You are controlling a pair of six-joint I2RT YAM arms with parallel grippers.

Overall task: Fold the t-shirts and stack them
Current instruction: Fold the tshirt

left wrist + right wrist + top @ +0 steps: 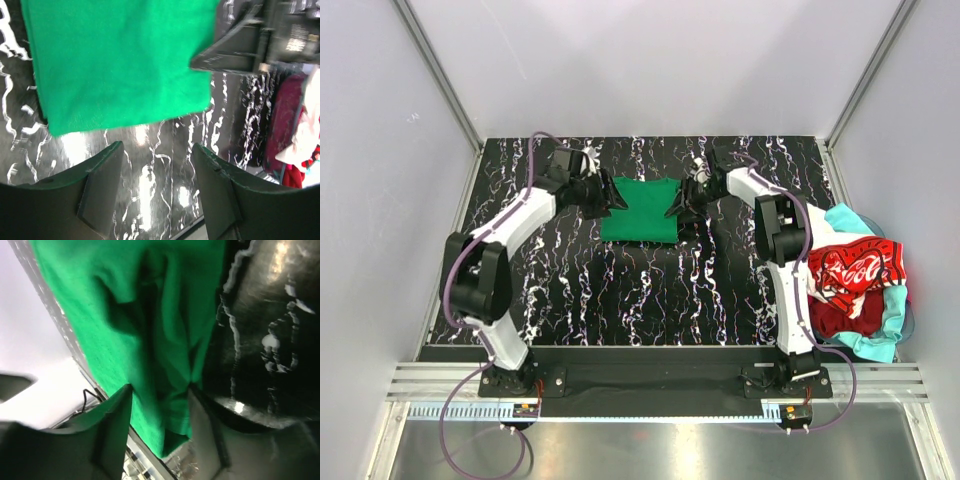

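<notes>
Left gripper and right gripper are held open (nothing clenched) beside the folded green t-shirt near the table's far edge. Cloth lying between the right jaws could be snagged, and the fold dragged open.

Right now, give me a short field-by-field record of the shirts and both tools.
green t-shirt: folded, flat on the table, far middle
left tool: open, empty, beside the shirt's left edge
right tool: open, green cloth between its jaws
red t-shirt: crumpled, unfolded, at the table's right edge
turquoise t-shirt: crumpled around the red one
</notes>
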